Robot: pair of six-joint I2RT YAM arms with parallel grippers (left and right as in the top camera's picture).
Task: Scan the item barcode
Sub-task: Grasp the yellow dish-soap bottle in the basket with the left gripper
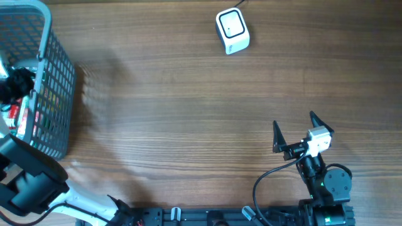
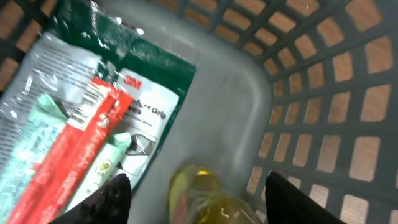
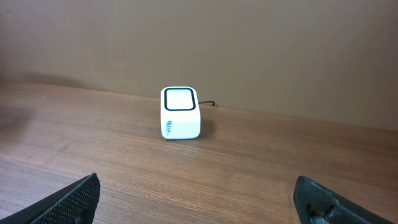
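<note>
Left gripper [image 2: 198, 190] astride yellow item [image 2: 194, 198] (blurred)

Support: wooden table [image 1: 188, 107]. Grey mesh basket [image 1: 59, 88] at far left edge; white scanner [image 1: 232, 31], cabled, far, right of centre.

The basket [image 1: 59, 94] is grey mesh. The scanner [image 1: 232, 31] is white, its window black-edged. The desk [image 1: 188, 125] is streaky brown. The 3M packet [image 2: 155, 81] is green and white.

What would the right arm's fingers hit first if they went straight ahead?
Probably the white scanner, nearly dead ahead across the table; it sits slightly left of centre, so they might just miss.
</note>
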